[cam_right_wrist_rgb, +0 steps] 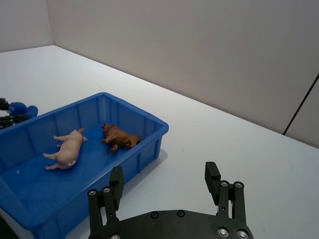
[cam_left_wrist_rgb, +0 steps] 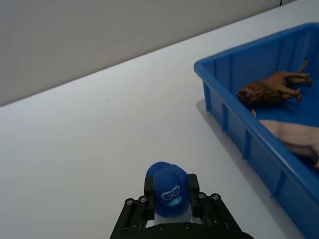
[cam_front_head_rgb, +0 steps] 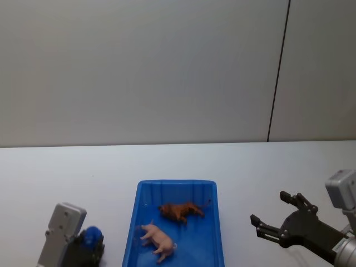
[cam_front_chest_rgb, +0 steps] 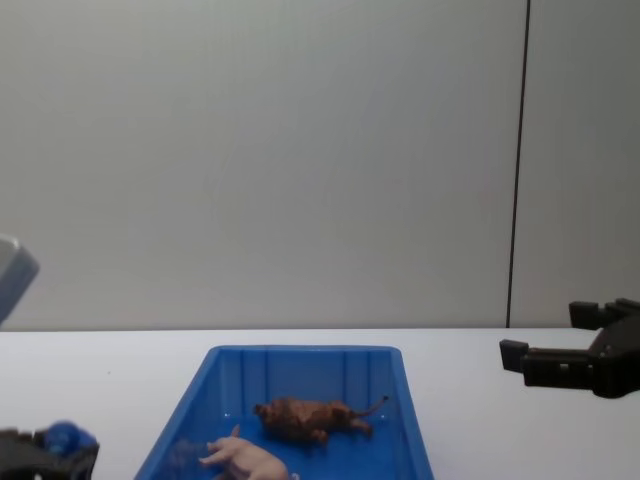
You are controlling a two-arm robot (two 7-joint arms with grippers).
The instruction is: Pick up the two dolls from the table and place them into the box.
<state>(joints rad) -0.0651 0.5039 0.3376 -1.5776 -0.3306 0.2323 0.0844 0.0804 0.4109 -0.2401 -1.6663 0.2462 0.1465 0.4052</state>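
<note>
Both dolls lie on their sides inside the blue box (cam_front_head_rgb: 136, 222). The brown lion (cam_front_head_rgb: 181, 211) is toward the far end and the pale pink pig (cam_front_head_rgb: 158, 239) nearer to me. From the right wrist I see the lion (cam_right_wrist_rgb: 119, 137) and the pig (cam_right_wrist_rgb: 67, 149) side by side on the box floor. My right gripper (cam_front_head_rgb: 270, 207) hovers open above the table (cam_front_head_rgb: 67, 178) to the right of the box, with nothing between its fingers (cam_right_wrist_rgb: 115, 181). My left gripper (cam_left_wrist_rgb: 169, 199) sits low, left of the box, shut on a small blue rounded object (cam_left_wrist_rgb: 168, 190).
White tabletop stretches wide to the left and right of the box. A plain grey wall with a dark vertical seam (cam_front_head_rgb: 278, 72) stands behind the table's far edge. The box rim (cam_left_wrist_rgb: 219, 84) stands close to the right of my left gripper.
</note>
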